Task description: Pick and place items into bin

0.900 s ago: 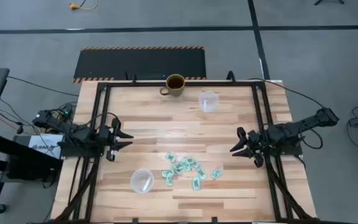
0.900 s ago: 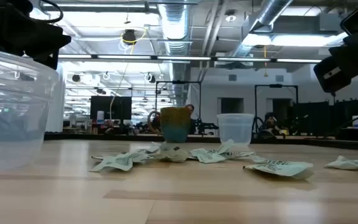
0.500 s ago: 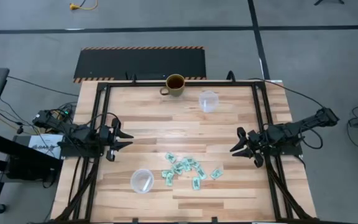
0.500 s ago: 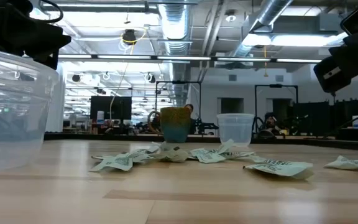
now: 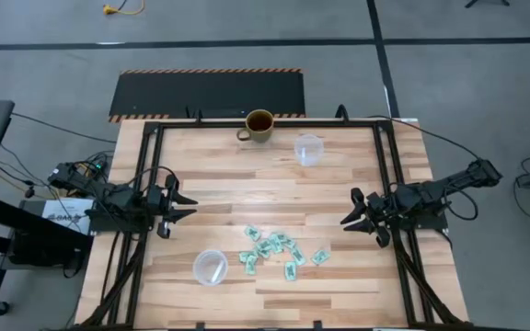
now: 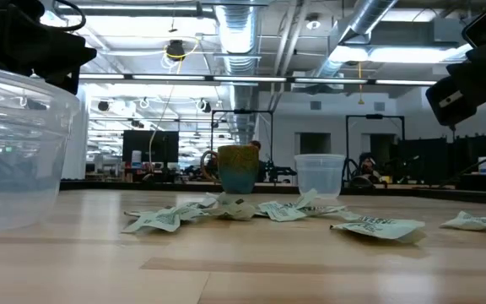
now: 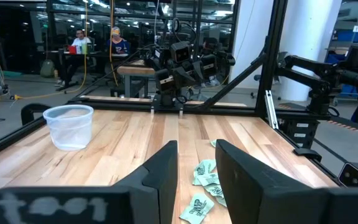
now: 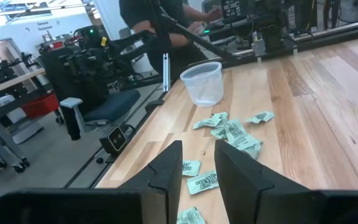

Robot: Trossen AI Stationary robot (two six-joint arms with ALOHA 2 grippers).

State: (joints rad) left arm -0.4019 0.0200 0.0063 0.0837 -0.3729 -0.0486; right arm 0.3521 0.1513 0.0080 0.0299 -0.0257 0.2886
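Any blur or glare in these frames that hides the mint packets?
Low view: the clear tub nearest the lens looms large and soft, the packets still readable. Left wrist view: the bottom-left foreground is smeared. High view: even light, no glare on the table.

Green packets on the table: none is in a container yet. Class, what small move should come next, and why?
Probably the right gripper should reach down toward the nearest packet. Its fingers are open and empty, it hangs at the table's right edge close to the packets, and the left gripper waits farther off.
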